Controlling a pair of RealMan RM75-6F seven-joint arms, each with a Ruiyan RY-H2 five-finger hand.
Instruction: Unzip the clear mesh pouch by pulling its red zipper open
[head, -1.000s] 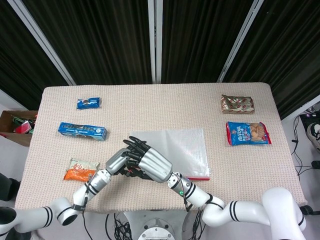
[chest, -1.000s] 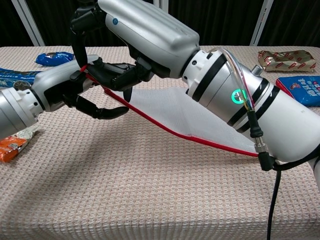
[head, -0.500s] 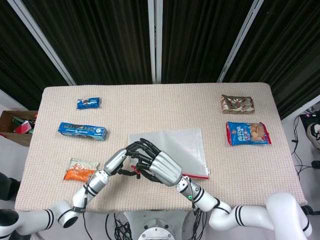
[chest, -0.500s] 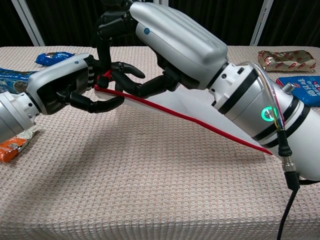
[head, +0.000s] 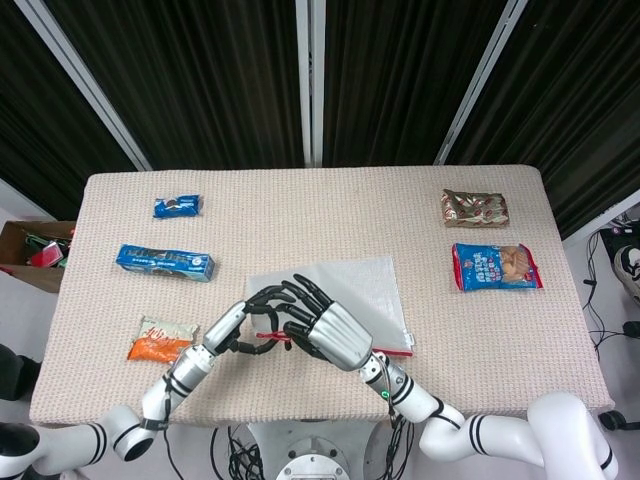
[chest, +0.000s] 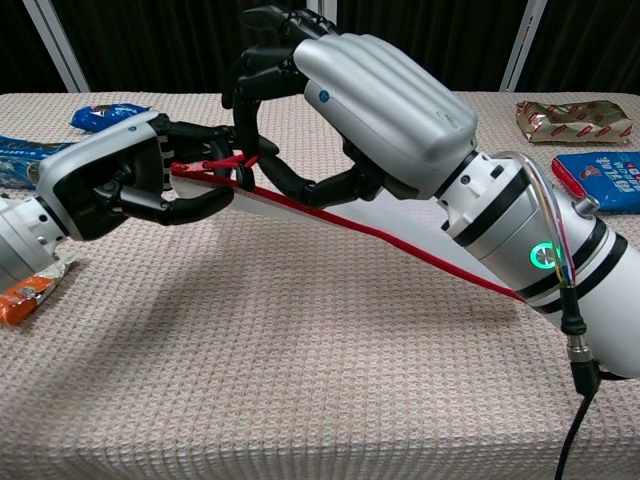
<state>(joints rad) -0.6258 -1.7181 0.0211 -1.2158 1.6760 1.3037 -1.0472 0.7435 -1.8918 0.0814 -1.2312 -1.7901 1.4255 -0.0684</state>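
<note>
Both hands are meeting over the near left corner of the clear mesh pouch (head: 345, 290), which is lying near the middle of the table (head: 300, 210) with that corner lifted off the cloth. The right hand (head: 325, 330) is arching over the pouch's front edge, its dark fingers (chest: 262, 75) curling down and pinching at the red zipper (chest: 400, 240) close to its left end; whether they are closing on the pull tab itself or on the zipper tape is hard to tell. The left hand (head: 235, 325) is gripping the pouch's left end from the side, its fingers (chest: 205, 205) wrapping under the raised corner just beside the right hand's fingertips. In the chest view the zipper is running as a taut red line from the two hands down and rightward to the table.

Left of the pouch, a long blue snack pack (head: 165, 262) is lying, with a small blue packet (head: 178, 206) behind it and an orange and white packet (head: 158, 341) in front of it. Right of the pouch, well apart, a blue and red cookie bag (head: 496, 266) is lying, with a brown patterned packet (head: 474, 208) behind it. A cardboard box (head: 30, 250) is sitting off the table's left edge.
</note>
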